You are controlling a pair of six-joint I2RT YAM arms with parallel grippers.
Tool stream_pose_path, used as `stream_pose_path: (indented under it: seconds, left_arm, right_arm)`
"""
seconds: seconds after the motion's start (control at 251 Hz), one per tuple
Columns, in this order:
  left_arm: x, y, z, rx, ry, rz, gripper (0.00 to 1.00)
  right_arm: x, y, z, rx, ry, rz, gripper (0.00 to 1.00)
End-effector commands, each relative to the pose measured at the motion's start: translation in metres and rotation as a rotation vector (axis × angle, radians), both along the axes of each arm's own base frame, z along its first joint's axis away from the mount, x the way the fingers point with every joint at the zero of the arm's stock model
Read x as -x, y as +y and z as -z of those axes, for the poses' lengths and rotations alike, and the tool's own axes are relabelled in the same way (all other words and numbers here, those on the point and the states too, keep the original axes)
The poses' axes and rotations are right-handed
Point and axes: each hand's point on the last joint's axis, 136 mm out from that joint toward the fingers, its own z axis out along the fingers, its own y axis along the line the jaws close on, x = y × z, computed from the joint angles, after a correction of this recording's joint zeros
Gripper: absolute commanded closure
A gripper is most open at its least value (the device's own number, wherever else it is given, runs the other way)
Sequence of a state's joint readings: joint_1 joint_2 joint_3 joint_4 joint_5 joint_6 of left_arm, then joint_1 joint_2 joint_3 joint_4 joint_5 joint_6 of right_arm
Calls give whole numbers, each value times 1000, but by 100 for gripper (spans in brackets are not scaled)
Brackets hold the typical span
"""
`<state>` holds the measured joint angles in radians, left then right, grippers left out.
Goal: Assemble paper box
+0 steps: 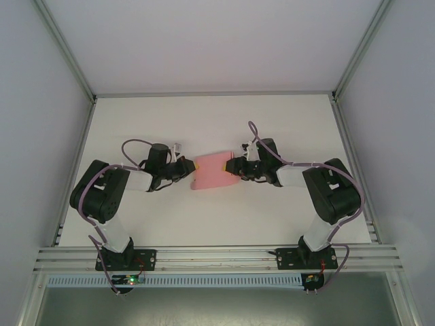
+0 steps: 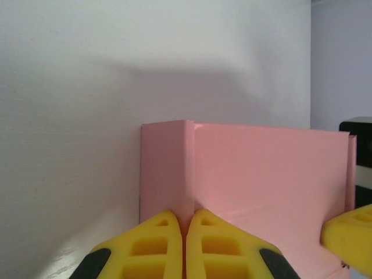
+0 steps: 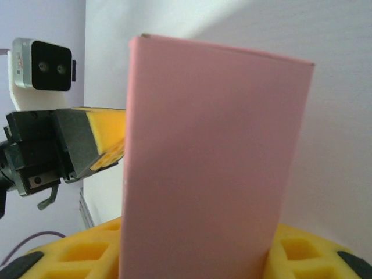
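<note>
Up top, mid-table, the box [image 1: 214, 170] sits between the two arms. Left wrist cam: left gripper [image 2: 185, 224] is pinched tight on a flap's edge. Right wrist cam: right gripper [image 3: 197, 253] is closing on a panel. I'd fold slowly, both grips firm, so the creases come out square.

White desk [image 1: 211, 115] evenly lit, pale grey walls [image 1: 27, 136] on three sides, aluminium posts [image 1: 66, 51] at the far corners, slotted rail [image 1: 217, 258] along the near edge
</note>
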<state>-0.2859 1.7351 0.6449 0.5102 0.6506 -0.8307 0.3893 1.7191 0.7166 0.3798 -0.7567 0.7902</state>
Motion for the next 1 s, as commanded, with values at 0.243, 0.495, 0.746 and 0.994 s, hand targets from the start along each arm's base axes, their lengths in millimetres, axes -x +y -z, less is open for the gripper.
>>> stream_pose_path:
  seconds: [0.243, 0.495, 0.746, 0.994]
  left_arm:
    - [-3, 10, -124, -376, -567, 146, 0]
    - [84, -55, -161, -797, -1077, 708, 0]
    - [74, -67, -138, -1213, -1255, 824, 0]
    - [46, -59, -116, -1421, -1225, 820, 6]
  right_arm:
    - [2, -11, -62, -29, -121, 15, 61]
    - [3, -37, -97, -48, 90, 145, 60]
    - [15, -40, -115, -193, 411, 170, 62]
    - [29, -38, -125, -238, 507, 157, 63]
